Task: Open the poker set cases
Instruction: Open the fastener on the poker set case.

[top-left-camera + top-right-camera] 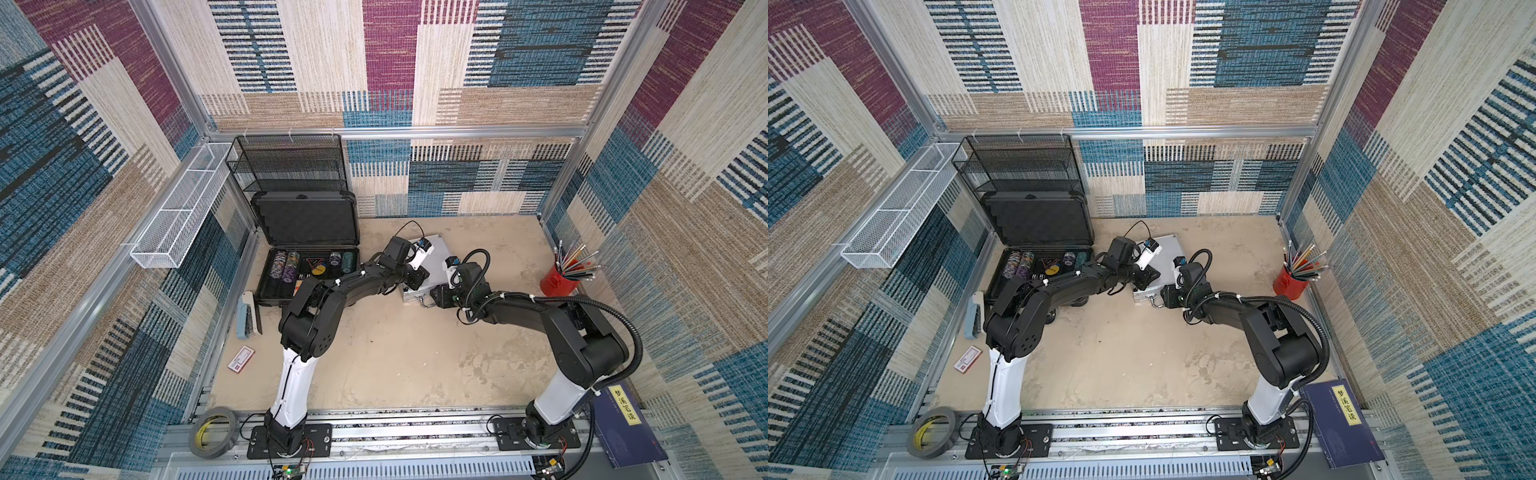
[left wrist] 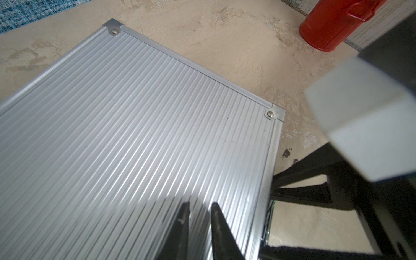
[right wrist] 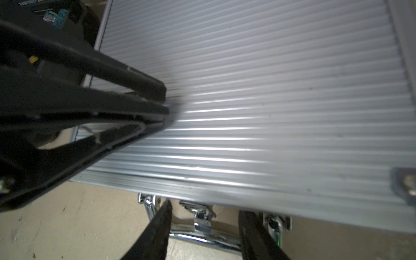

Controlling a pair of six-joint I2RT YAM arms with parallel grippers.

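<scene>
The left gripper (image 2: 200, 209) rests its tips on the ribbed lid of the small silver case (image 1: 434, 266), which lies flat and closed on the tabletop (image 1: 395, 353) directly beneath it. Its jaws are drawn almost together, a thin slit between them, with nothing grasped; they stand on the lid a little in from the case's front edge.

The right gripper (image 3: 206, 208) sits just beside the left one, at that front edge and lower, off the lid. Its jaws are spread, one finger on each side of the chrome latch (image 3: 202, 217), with the chrome handle (image 3: 202, 239) running across just below the tips. Whether either finger actually touches the latch or handle is hard to tell from the blurred wrist view; it appears to clasp nothing.

Well to the left of the left gripper, the large dark case (image 1: 307, 220) stands open: its foam-lined lid is raised upright against the black wire rack (image 1: 291, 166) behind it, and rows of chips (image 1: 284, 264) lie in the base. To the right of the right gripper, apart from the silver case, stands a red cup (image 1: 555, 282) of pencils.
</scene>
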